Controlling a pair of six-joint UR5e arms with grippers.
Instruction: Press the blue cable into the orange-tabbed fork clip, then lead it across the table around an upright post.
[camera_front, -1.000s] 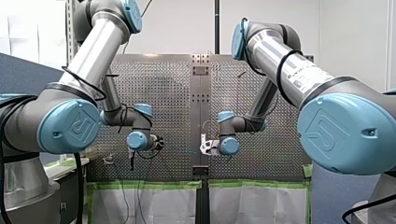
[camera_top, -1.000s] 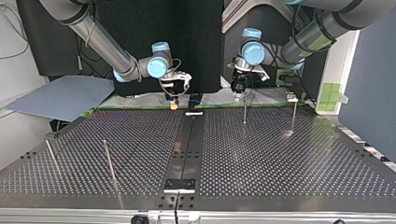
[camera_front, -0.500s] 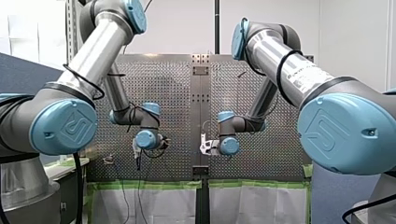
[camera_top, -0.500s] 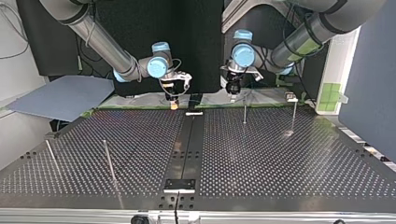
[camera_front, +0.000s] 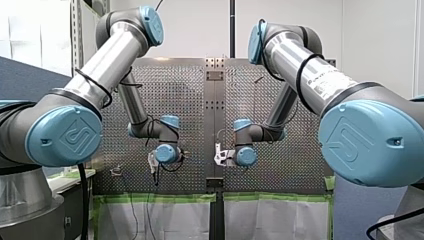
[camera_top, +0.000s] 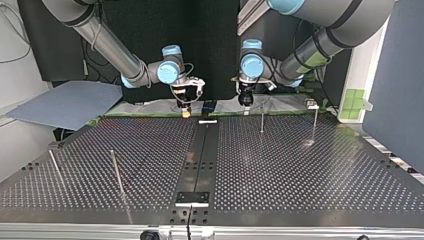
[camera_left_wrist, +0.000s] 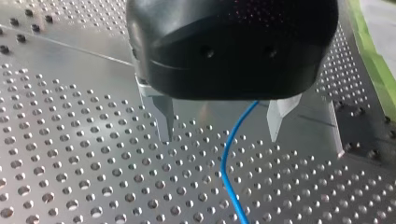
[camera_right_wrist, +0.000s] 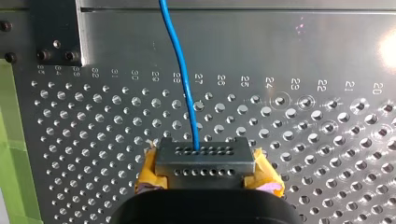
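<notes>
The broad middle of the perforated table (camera_top: 300, 180) lies open on both sides of its black centre strip (camera_top: 199, 150). Four thin upright posts narrow the sides: a short post (camera_top: 261, 122) just beside my left gripper (camera_top: 244, 107) and a taller post (camera_top: 314, 125) near the far edge at the top view's right, and a near post (camera_top: 116, 172) and an outer post (camera_top: 54, 167) at its left, closer to the camera. The blue cable (camera_left_wrist: 226, 158) threads the gap between my left gripper's parted fingers and runs straight ahead from my right gripper (camera_right_wrist: 204, 161), which pinches it.

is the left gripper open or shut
Open: the left gripper shows its fingers apart in its wrist view, the blue cable passing loose between them.
</notes>
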